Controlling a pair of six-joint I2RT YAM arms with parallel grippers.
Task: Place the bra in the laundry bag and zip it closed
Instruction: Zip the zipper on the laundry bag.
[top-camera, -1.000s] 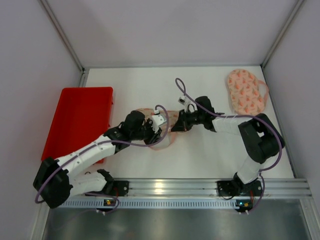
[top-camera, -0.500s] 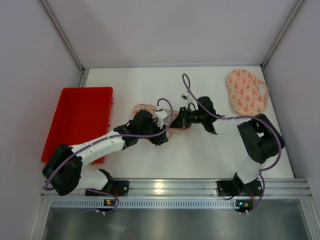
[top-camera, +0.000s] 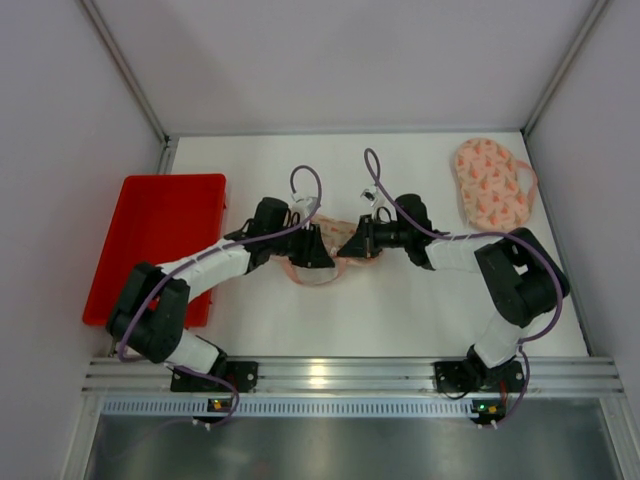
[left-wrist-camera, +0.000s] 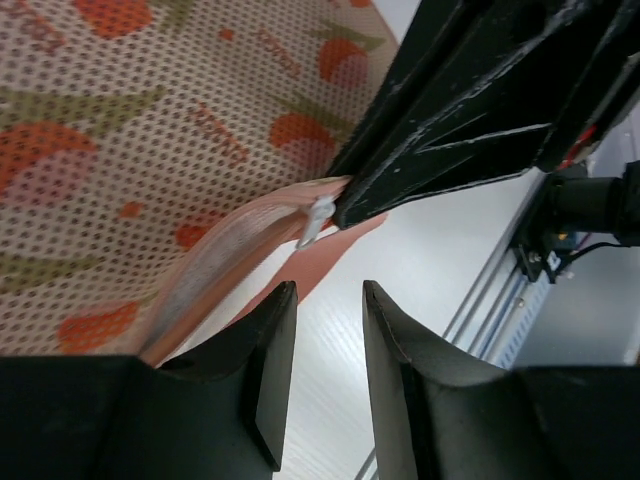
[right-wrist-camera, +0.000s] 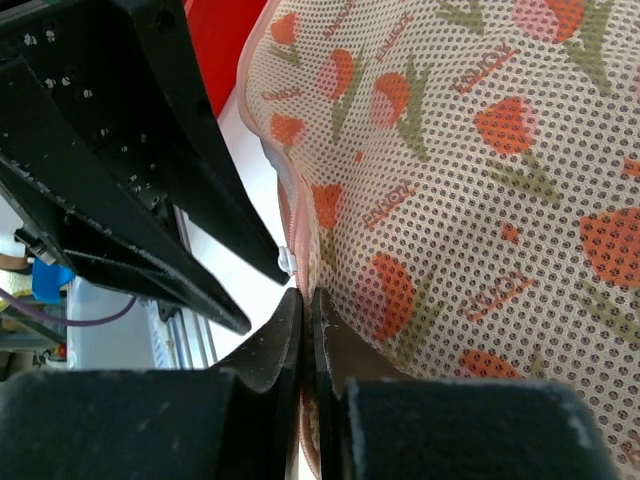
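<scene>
The mesh laundry bag (top-camera: 320, 277) with an orange fruit print lies mid-table between my two grippers. It fills the left wrist view (left-wrist-camera: 120, 120) and the right wrist view (right-wrist-camera: 480, 200). My right gripper (top-camera: 350, 247) (right-wrist-camera: 306, 295) is shut on the bag's pink zipper edge, just below the white zipper pull (right-wrist-camera: 287, 262). My left gripper (top-camera: 318, 255) (left-wrist-camera: 325, 290) is open and empty, its tips over bare table just short of the zipper pull (left-wrist-camera: 318, 222). A second mesh laundry bag, peach with an orange pattern, lies at the far right.
A red tray (top-camera: 160, 235) lies on the table's left side under the left arm. Grey walls close the table at the back and both sides. A metal rail (top-camera: 330, 378) runs along the near edge.
The left arm has turned its wrist, and its gripper now points right at the bag's zipper edge. The right gripper has stayed on the bag's edge.
</scene>
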